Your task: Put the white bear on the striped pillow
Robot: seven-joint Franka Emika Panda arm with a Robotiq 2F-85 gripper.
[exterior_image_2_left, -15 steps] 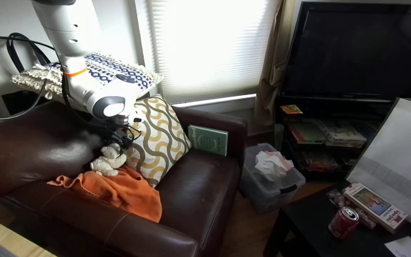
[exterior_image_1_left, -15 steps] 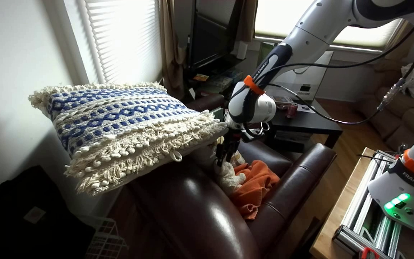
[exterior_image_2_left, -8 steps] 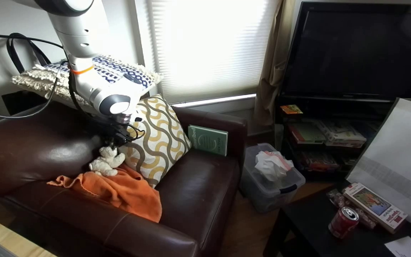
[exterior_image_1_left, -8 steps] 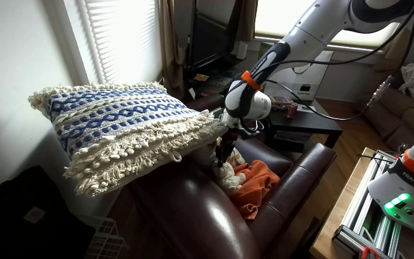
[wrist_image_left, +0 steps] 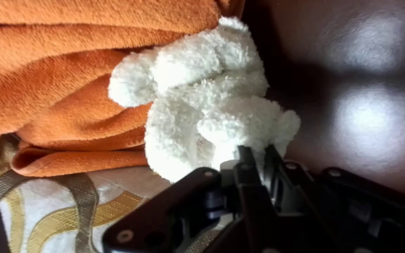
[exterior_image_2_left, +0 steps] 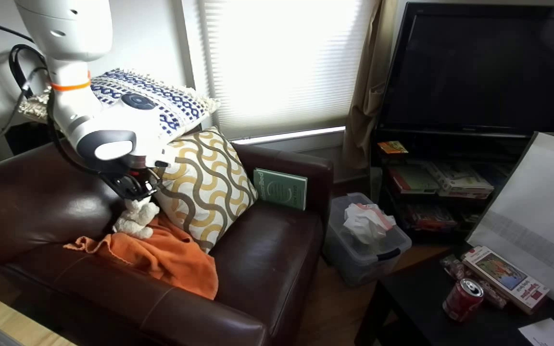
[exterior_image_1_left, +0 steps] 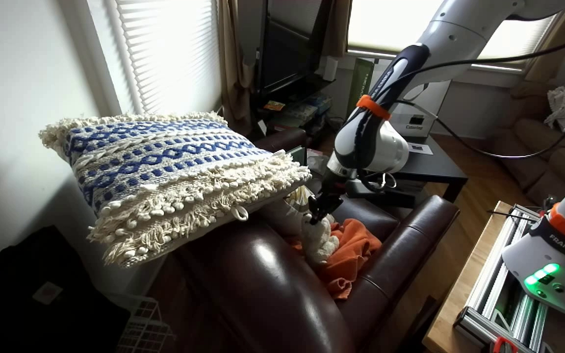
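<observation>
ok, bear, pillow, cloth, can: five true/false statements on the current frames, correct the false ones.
1. The jaws are closed on the white bear. True.
2. The striped pillow has a fringed edge. True.
3. The white bear lies on the striped pillow. False: it is apart from that pillow, by the orange cloth.
4. The orange cloth is draped over the striped pillow. False: it lies on the sofa.
5. The red can stands upright on the black table. True.

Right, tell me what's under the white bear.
The wrist view shows orange blanket between and beyond two limbs of the white bear; what lies directly beneath its body, touching or not, is covered.
</observation>
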